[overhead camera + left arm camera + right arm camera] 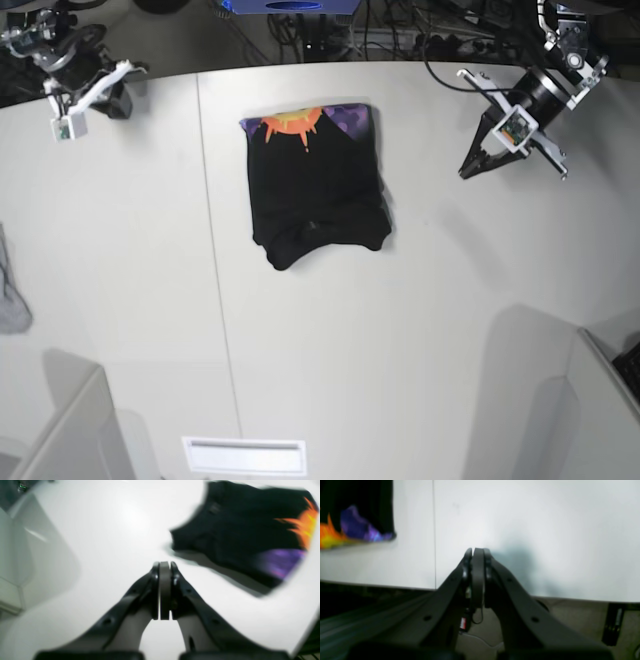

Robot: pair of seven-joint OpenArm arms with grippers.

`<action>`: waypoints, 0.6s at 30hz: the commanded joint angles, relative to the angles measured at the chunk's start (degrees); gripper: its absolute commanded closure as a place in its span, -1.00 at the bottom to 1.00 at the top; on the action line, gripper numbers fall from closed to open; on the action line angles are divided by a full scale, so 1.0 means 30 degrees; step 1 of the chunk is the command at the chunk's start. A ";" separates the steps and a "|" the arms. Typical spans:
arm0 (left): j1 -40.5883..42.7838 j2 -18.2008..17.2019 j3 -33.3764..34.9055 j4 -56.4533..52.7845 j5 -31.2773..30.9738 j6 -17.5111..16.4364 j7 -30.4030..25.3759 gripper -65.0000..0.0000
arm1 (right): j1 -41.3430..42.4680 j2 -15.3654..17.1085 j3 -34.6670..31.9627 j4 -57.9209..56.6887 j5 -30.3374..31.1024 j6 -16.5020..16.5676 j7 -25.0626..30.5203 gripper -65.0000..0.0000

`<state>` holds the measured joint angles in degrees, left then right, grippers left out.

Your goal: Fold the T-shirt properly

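The black T-shirt [318,190] lies folded into a compact rectangle at the middle of the white table [420,330], its orange and purple print showing along the far edge. My left gripper [468,171] is shut and empty, in the air to the shirt's right; in the left wrist view its jaws [164,564] are pressed together with the shirt [240,530] to the upper right. My right gripper [118,102] is at the far left corner, well away from the shirt. In the right wrist view it [475,551] is shut and empty, with the shirt [357,502] at the upper left.
A small grey cloth [10,290] lies at the table's left edge. A seam [215,260] runs across the table left of the shirt. A white slot plate [243,455] sits near the front edge. Grey panels [60,430] stand at both front corners. Cables and equipment [300,10] lie behind the table.
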<state>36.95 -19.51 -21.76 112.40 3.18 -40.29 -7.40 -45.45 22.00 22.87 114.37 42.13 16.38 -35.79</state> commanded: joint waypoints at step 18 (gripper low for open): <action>0.5955 -0.0194 0.1436 -0.7444 -0.0225 0.0098 -0.3204 1.00 | -0.5641 -0.0608 -0.1397 0.0134 -0.3655 0.1411 -0.1418 1.00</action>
<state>53.78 -19.66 -17.21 89.67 3.11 -39.66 -15.81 -61.47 19.92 18.44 114.08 30.30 20.16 -40.47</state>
